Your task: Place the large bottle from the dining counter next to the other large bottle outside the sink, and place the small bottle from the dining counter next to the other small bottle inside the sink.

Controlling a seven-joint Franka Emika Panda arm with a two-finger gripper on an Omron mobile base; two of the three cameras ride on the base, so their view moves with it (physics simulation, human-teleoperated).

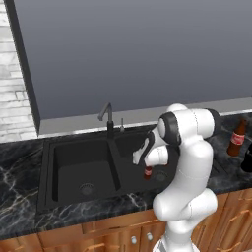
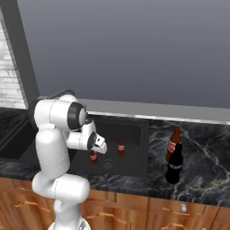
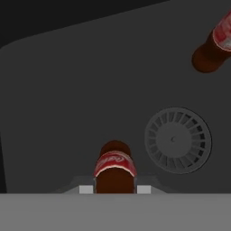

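Simulated kitchen: grey wall panel above, pale brick at the left, black grey-veined marble desk [image 1: 19, 162] over brown wooden cabinet fronts. Set into the desk, the sink [image 1: 47, 172], black, two basins, with a dark curved tap [image 1: 107, 117] at the back rim.

Down in the right-hand basin, the gripper [image 3: 115, 189] clenched on the small bottle [image 3: 114, 168]: slim, brown, red label with white script wrapped round its upper body, seen from above in the hand view with a pale finger pad pressed to each side. Upright, just above or on the basin floor; contact with the floor not clear. Same bottle in the base views as a small brown shape with a red band just below the white hand [image 1: 147, 172] [image 2: 93, 156].

Beside it in the hand view, a round ribbed drain [image 3: 177, 140]; beyond the drain, toward the top right corner, the other small bottle [image 3: 215, 45], same brown body and red label, standing apart from the held one. In the right base view, that second bottle [image 2: 121, 147] upright nearer the back of the basin.

Out on the desk to the right of the sink, the other large bottle [image 2: 173, 143], brown, narrow-necked, red-labelled, and just in front of it the large bottle [image 2: 174, 164], black, cola-shaped, with a pale label band.
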